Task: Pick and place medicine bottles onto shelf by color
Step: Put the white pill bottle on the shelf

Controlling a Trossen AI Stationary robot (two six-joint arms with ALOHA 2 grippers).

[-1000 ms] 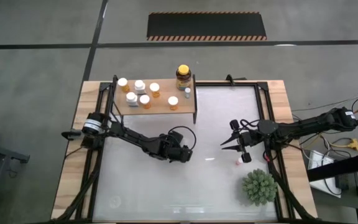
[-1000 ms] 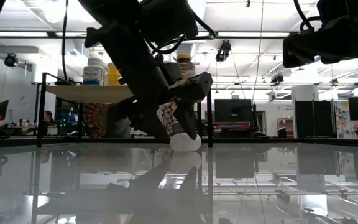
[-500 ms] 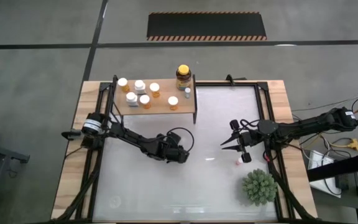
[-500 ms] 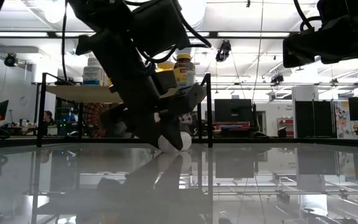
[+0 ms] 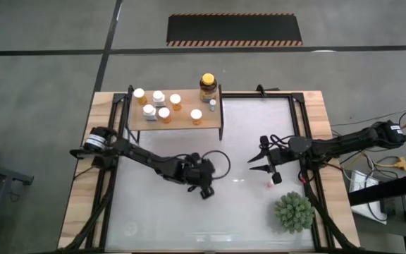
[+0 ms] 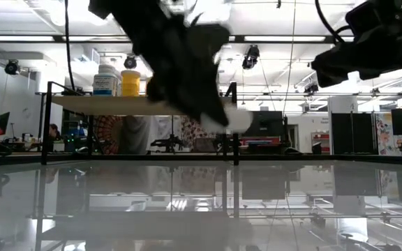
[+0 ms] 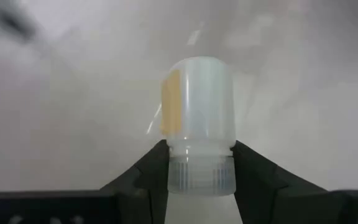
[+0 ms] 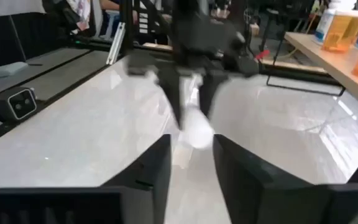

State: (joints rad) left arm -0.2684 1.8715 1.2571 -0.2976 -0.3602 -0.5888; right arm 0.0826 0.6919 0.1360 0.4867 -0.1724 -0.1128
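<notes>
Black fingers of the left gripper [image 7: 201, 171] pinch a white bottle [image 7: 199, 130] by its cap (leaving the body free), mid-table. Shelf [image 5: 182, 120] waits at twelve o'clock; right gripper [image 5: 254, 164], parted, hovers at three.

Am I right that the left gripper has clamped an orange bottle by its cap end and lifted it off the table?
Not quite: the bottle in the left gripper is white, not orange, as the left wrist view shows. The rest holds: the fingers pinch it at the cap end, and the low view shows it clear of the table.
</notes>
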